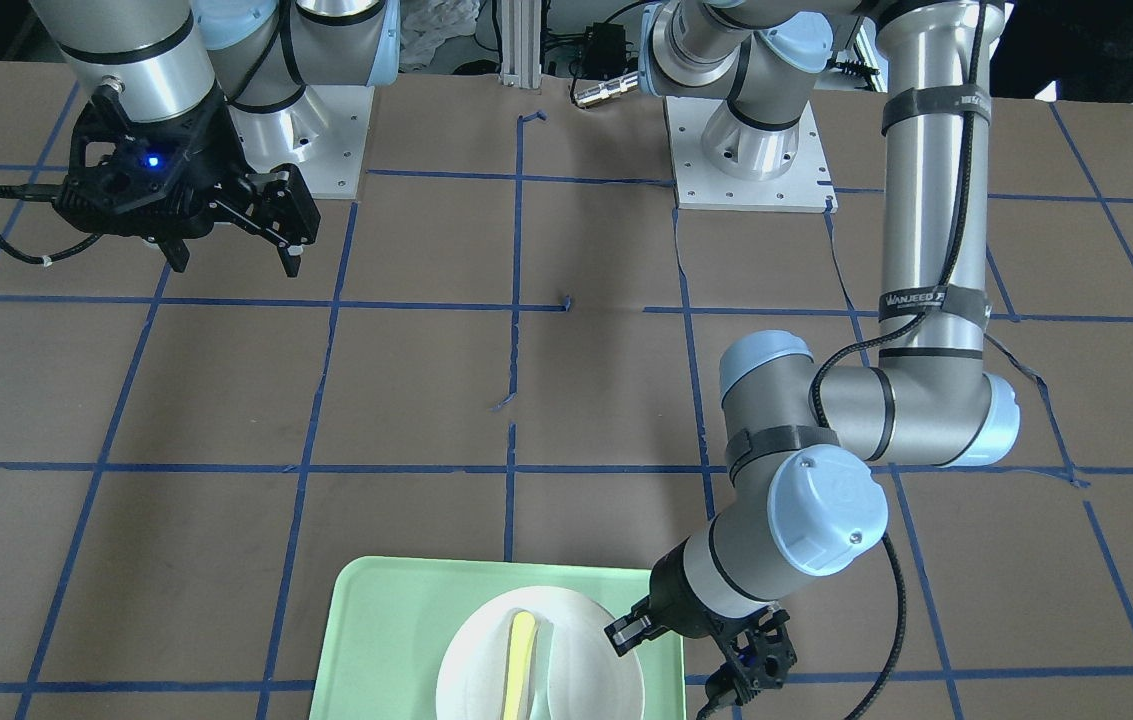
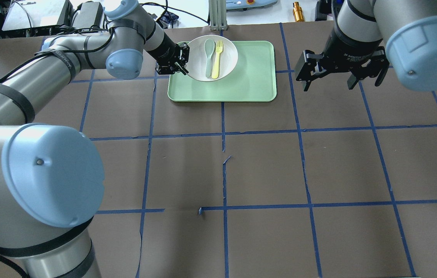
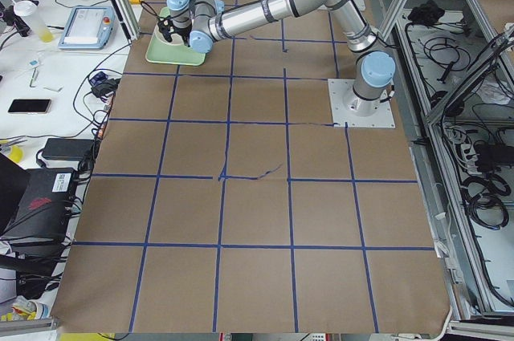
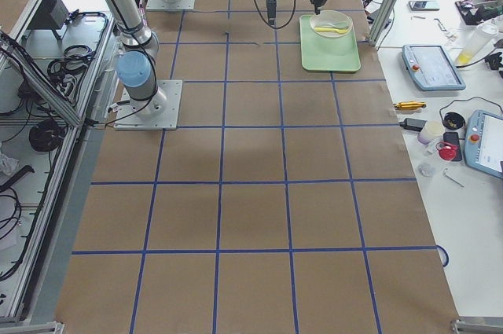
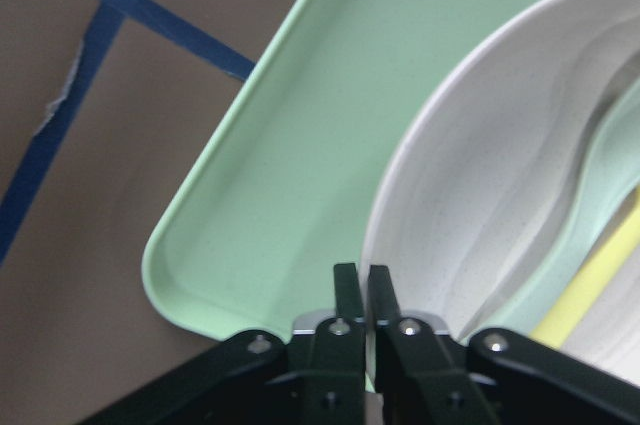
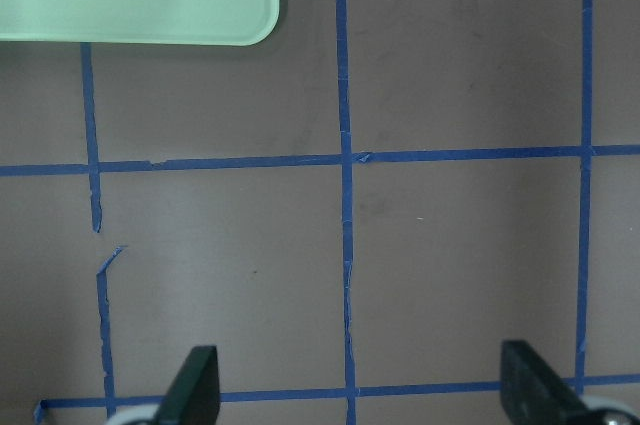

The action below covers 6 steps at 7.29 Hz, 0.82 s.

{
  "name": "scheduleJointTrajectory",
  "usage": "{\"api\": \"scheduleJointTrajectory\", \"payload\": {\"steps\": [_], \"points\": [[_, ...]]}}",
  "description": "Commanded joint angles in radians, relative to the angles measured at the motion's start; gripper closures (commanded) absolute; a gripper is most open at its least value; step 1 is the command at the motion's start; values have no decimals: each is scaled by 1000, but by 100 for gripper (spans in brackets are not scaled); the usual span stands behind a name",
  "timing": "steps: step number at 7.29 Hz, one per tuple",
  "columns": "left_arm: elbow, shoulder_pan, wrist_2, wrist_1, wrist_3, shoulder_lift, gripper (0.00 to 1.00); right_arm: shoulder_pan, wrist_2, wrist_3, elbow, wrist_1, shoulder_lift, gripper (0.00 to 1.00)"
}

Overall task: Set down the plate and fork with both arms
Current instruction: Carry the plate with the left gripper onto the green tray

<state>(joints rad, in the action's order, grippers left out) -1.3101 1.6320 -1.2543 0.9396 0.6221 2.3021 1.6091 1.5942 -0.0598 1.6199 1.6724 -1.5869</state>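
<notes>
The white plate (image 2: pixel 228 58) is held above the pale green tray (image 2: pixel 249 81), at its far left. The yellow fork (image 2: pixel 216 60) lies in the plate beside a grey-green spoon (image 2: pixel 208 57). My left gripper (image 2: pixel 183 63) is at the plate's left rim. In the left wrist view its fingers (image 5: pixel 347 295) are pressed together on the plate's rim (image 5: pixel 400 205). My right gripper (image 2: pixel 328 85) is open and empty, above the table to the right of the tray. The front view shows the plate (image 1: pixel 576 660), the fork (image 1: pixel 523 665) and the left gripper (image 1: pixel 631 635) at its bottom edge.
The table is brown paper with a blue tape grid. The tray (image 1: pixel 386 640) sits at the far middle of the table. The right wrist view shows the tray's corner (image 6: pixel 200 15) and bare table between the open fingers (image 6: pixel 195 385). Both arm bases stand at the near edge.
</notes>
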Motion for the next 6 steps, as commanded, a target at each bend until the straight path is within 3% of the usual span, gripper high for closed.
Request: {"api": "scheduleJointTrajectory", "payload": {"steps": [1,6], "points": [[17,28,-13,-36,39,46,100,0,1,2,0,0,1,0],[11,49,-25,-53,68,57,100,0,1,2,0,0,1,0]]}}
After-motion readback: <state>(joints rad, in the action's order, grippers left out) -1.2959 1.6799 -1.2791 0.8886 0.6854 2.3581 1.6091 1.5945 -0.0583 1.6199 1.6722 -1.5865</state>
